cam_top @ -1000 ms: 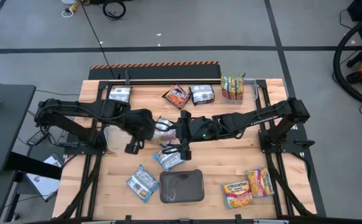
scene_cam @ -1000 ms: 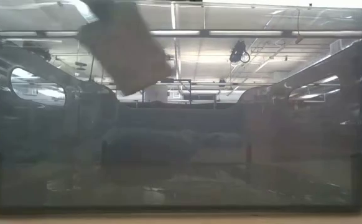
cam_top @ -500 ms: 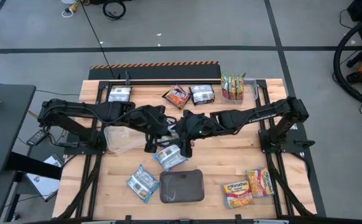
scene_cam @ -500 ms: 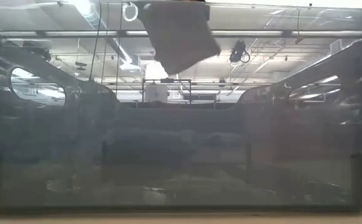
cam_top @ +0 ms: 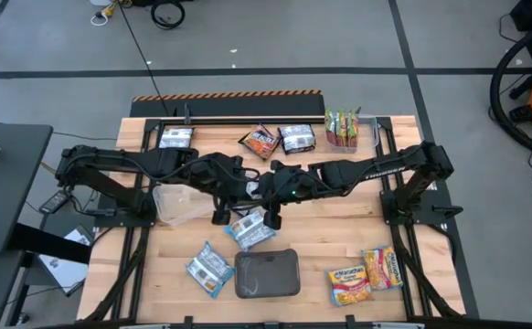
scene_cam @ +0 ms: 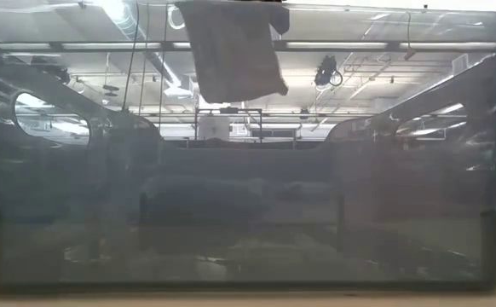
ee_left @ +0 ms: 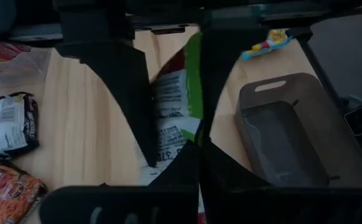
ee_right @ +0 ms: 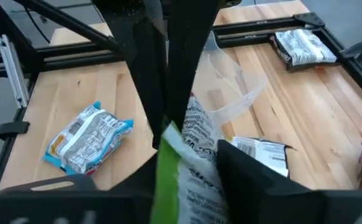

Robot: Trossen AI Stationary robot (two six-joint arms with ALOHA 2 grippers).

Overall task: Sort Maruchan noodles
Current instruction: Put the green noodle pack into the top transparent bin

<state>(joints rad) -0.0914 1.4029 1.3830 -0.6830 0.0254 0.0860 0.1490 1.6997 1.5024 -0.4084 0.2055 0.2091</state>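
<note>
A green-silver Maruchan packet point(ee_left: 176, 99) hangs over the middle of the table, and shows in the low view as a dark hanging rectangle point(scene_cam: 231, 51). My left gripper point(cam_top: 241, 189) is shut on it, reaching in from the table's left. My right gripper point(cam_top: 260, 190) comes from the right, its fingers point(ee_left: 122, 81) closed against the same packet. Under them a blue-white packet point(cam_top: 250, 228) lies flat on the wood. My left gripper pinches the packet's upper edge point(ee_right: 168, 127) between its two shut fingers. The packet hangs below the hold, nearly upright and clear of the table. My right gripper has one finger on either side of the packet point(ee_right: 184, 168), just beside my left gripper's hold. Which faces or edges it presses cannot be told.
A clear tub point(cam_top: 179, 203) sits left of centre and a dark grey tray point(cam_top: 267, 272) near the front. Another blue-white packet point(cam_top: 209, 268) and two yellow-orange ones point(cam_top: 367, 277) lie at the front. Silver and red-brown packets point(cam_top: 260, 142) and a tub of green ones point(cam_top: 342, 128) line the far edge.
My left gripper has carried the green-silver packet toward the table's right, up to my right gripper. The packet has swung from tilted to nearly upright, staying clear of the table.
</note>
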